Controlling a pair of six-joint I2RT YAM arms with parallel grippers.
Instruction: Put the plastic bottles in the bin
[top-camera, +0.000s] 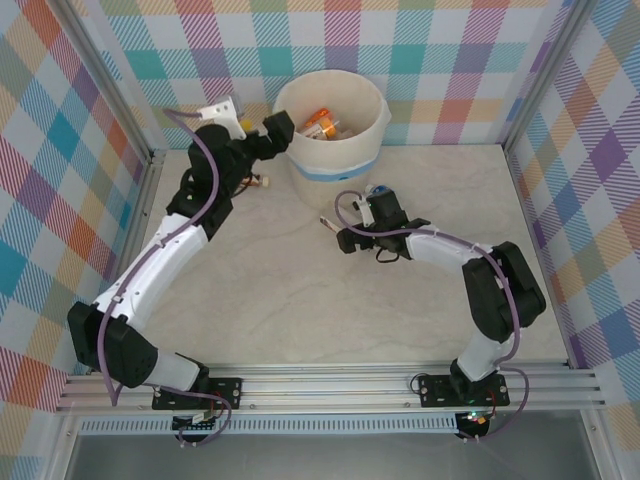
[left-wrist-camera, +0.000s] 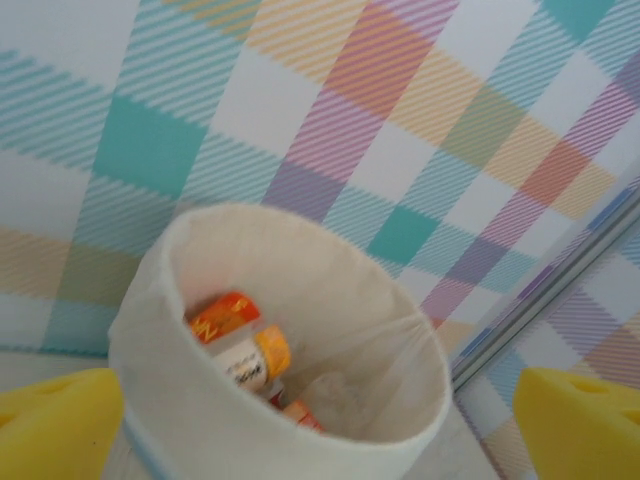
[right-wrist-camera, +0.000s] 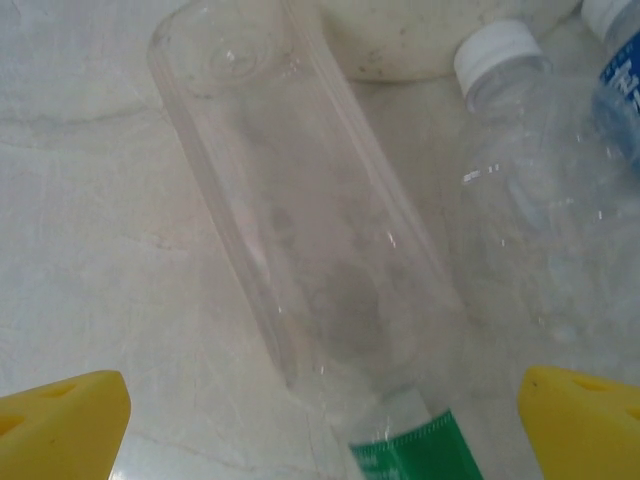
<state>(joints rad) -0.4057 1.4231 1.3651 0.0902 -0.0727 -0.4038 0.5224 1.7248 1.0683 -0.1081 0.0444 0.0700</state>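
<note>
We're up at the top of the overhead view, where the left gripper (top-camera: 277, 130) hangs right at the left rim of the bin (top-camera: 345, 150). On its wrist camera the yellow pads (left-wrist-camera: 55, 425) sit in the two bottom corners, spread wide, and they grip nothing. Between them we see the bin's cream wall and open top. Inside the bin we spot an orange-labelled bottle (left-wrist-camera: 223, 314) and, just below it in the frame, an orange-capped bottle (left-wrist-camera: 258, 358). Both lie against the white liner (left-wrist-camera: 370, 350).

Now to centre frame in the overhead view. The right gripper (top-camera: 372, 205) is low over the table (top-camera: 300, 310), just below and right of the bin. It is wide open too and holds nothing. On its wrist camera a clear bottle (right-wrist-camera: 300, 220) lies on its side, running from upper left down to bottom centre. Its green-labelled end sits between the yellow pads and touches neither. Just right of it lies a white-capped bottle (right-wrist-camera: 520, 180), also clear. A blue-labelled bottle (right-wrist-camera: 622, 90) peeks in at the upper right corner.
</note>
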